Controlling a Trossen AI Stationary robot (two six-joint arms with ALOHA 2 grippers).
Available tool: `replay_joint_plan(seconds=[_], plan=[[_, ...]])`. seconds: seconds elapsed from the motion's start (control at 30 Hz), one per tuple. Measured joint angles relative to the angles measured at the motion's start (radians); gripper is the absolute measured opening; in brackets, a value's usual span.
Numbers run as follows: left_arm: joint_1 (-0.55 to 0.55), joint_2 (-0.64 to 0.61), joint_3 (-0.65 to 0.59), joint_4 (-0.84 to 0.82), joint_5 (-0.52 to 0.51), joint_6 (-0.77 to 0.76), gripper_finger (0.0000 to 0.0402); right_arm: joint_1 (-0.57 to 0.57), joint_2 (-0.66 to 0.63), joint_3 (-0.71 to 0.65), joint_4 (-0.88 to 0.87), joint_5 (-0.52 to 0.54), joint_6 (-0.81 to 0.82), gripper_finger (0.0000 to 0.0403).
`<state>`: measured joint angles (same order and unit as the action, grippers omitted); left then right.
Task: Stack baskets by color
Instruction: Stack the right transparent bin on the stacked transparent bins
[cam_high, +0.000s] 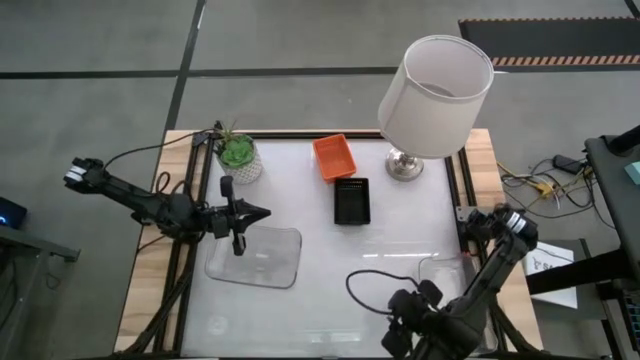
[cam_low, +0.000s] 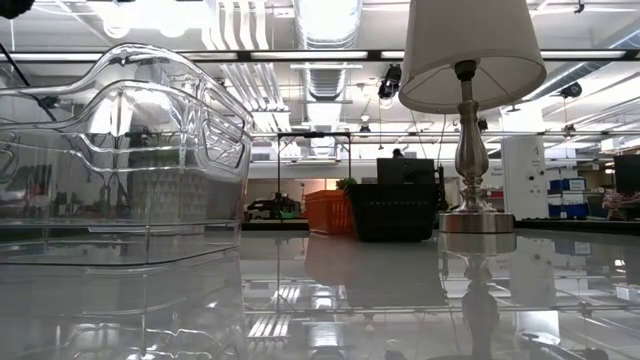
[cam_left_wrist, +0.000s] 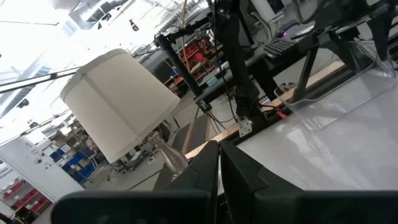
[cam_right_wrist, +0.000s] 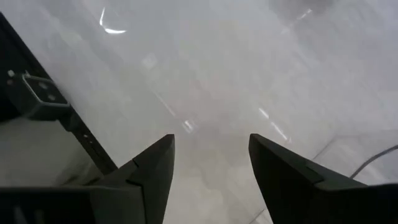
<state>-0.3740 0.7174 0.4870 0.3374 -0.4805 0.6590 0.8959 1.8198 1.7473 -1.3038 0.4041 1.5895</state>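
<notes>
An orange basket (cam_high: 334, 157) and a black basket (cam_high: 351, 201) stand side by side on the white table at the far middle; the low view shows them too, orange basket (cam_low: 325, 212) and black basket (cam_low: 392, 205). A clear tray (cam_high: 255, 255) rests on its base at the near left and fills the left of the low view, clear tray (cam_low: 120, 150). My left gripper (cam_high: 262, 213) (cam_left_wrist: 217, 149) is shut, points level toward the table's right, and hovers over the tray's far edge. My right gripper (cam_high: 405, 320) (cam_right_wrist: 211, 140) stands open over bare table at the near right, slanting down.
A white-shaded lamp (cam_high: 435, 95) stands at the far right and a small green potted plant (cam_high: 238, 155) at the far left. A black cable (cam_high: 370, 280) loops over the near middle of the table. A black frame (cam_high: 455, 200) edges the table's right side.
</notes>
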Motion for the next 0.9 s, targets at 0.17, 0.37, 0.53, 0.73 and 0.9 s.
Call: replay_joint_plan(seconds=[0.17, 0.37, 0.53, 0.73, 0.9], plan=[[0.0, 0.0, 0.001, -0.001, 0.0, -0.001, 0.0001, 0.001, 0.008, 0.0, -0.007, 0.011, -0.049, 0.0199], [0.0, 0.0, 0.002, -0.004, 0.0, -0.002, 0.0001, 0.008, 0.01, 0.0, -0.064, -0.123, -0.029, 0.0199], [0.0, 0.0, 0.003, -0.002, 0.0, -0.012, 0.0002, 0.012, 0.006, -0.001, -0.124, -0.325, 0.159, 0.0199], [0.001, 0.001, 0.003, -0.003, 0.0, -0.024, 0.0001, 0.011, 0.037, -0.002, -0.123, -0.386, 0.307, 0.0199], [0.001, 0.001, 0.005, 0.001, 0.001, -0.024, 0.0002, 0.009, 0.067, -0.021, -0.163, -0.398, 0.337, 0.0199]])
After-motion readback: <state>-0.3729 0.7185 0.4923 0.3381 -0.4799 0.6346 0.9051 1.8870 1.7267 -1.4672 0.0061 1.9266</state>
